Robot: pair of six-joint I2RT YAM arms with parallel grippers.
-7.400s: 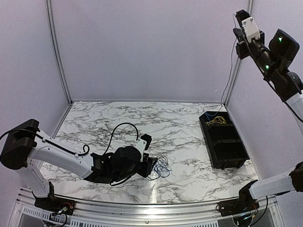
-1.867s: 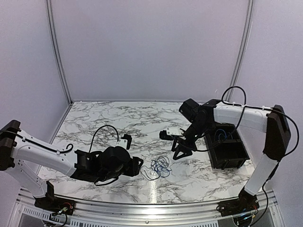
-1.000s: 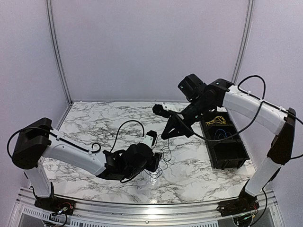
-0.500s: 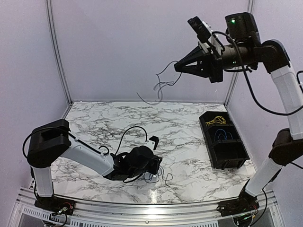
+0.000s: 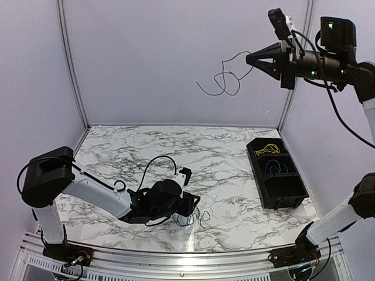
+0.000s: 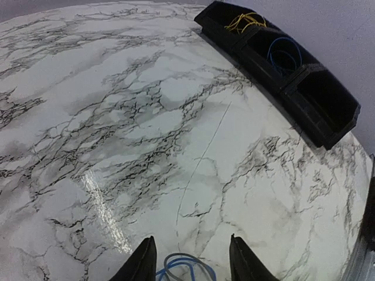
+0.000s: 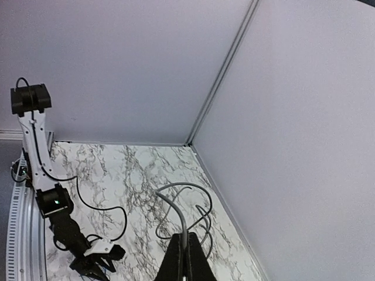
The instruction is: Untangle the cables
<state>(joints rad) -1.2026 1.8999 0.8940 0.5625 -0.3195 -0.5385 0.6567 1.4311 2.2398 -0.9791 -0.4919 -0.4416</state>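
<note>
My right gripper (image 5: 251, 60) is raised high at the upper right and is shut on a thin grey-black cable (image 5: 222, 82) that hangs in loops in the air. In the right wrist view the cable (image 7: 181, 202) curls out from between the closed fingers (image 7: 187, 252). My left gripper (image 5: 190, 206) sits low on the marble table, open, over a small bundle of blue and dark cables (image 5: 196, 218). In the left wrist view the blue loop (image 6: 184, 271) lies between the two spread fingertips (image 6: 143, 263). A thin dark strand (image 6: 202, 155) lies on the table ahead.
A black compartment tray (image 5: 287, 190) stands at the right of the table with yellow cables (image 5: 268, 148) and blue cables (image 5: 271, 167) in its far sections; it also shows in the left wrist view (image 6: 328, 126). Walls close the back and sides.
My right gripper came down to the tangle, closed on the grey-black cable and lifted it high to the upper right. My left gripper stayed low by the blue bundle.
</note>
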